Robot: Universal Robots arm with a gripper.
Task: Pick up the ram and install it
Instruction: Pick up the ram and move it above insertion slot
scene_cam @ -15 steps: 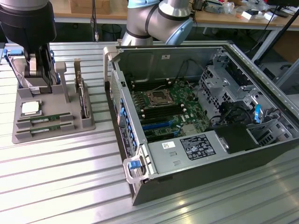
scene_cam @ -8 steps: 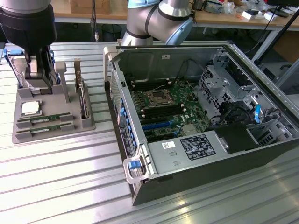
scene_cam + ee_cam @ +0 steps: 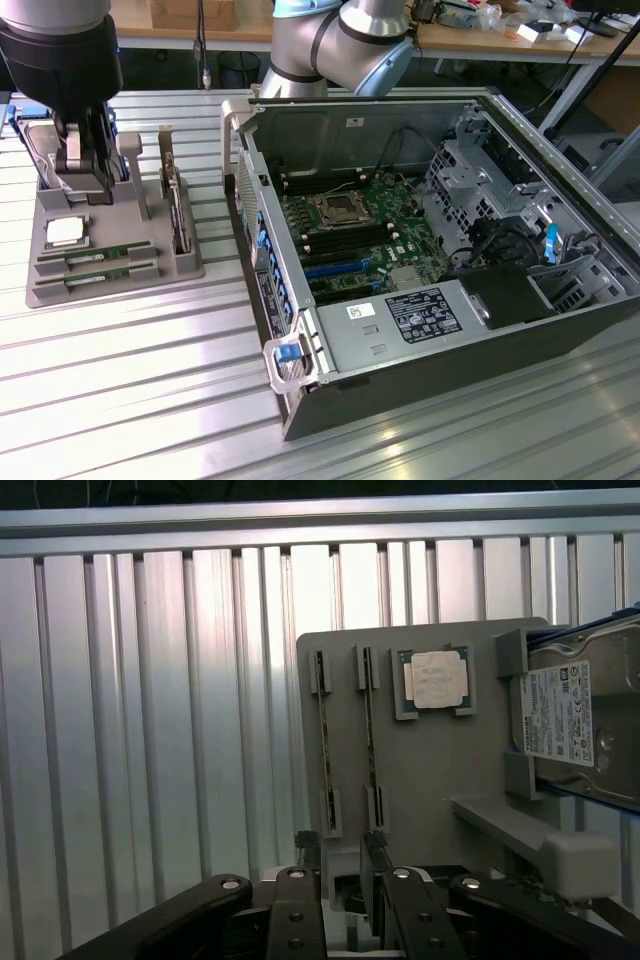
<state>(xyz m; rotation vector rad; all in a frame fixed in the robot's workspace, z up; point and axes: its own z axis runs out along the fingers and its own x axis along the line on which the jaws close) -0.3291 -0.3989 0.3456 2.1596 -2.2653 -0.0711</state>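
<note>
Hovering over gray tray (image 3: 150, 262): gripper (image 3: 85, 192), fingers apart, nothing held | 2 ram sticks (image 3: 90, 256) (image 3: 97, 278) in tray slots, side by side | 1 CPU (image 3: 64, 232) | 1 HDD (image 3: 570, 715) | arm wrist pointing down

The tabletop (image 3: 130, 380) is finished in silver-grey metal, patterned with parallel ribs and grooves. The holder (image 3: 190, 265) is coloured a plain matt grey. The ram sticks (image 3: 95, 254) are coloured green, dotted with small black chips and marked with a pale label. The processor (image 3: 64, 232) is seen in silver. The hard drive (image 3: 565, 715) is marked by a white label with dark print and edged in blue. The hand (image 3: 88, 185) is finished in black, the robot arm (image 3: 340, 45) in silver-grey with pale blue caps. The computer case (image 3: 420, 385) is painted black outside and left grey inside. Its motherboard (image 3: 370, 200) is coloured green, crossed by black and blue slots. The power supply (image 3: 345, 335) is seen in silver with a black label.
</note>
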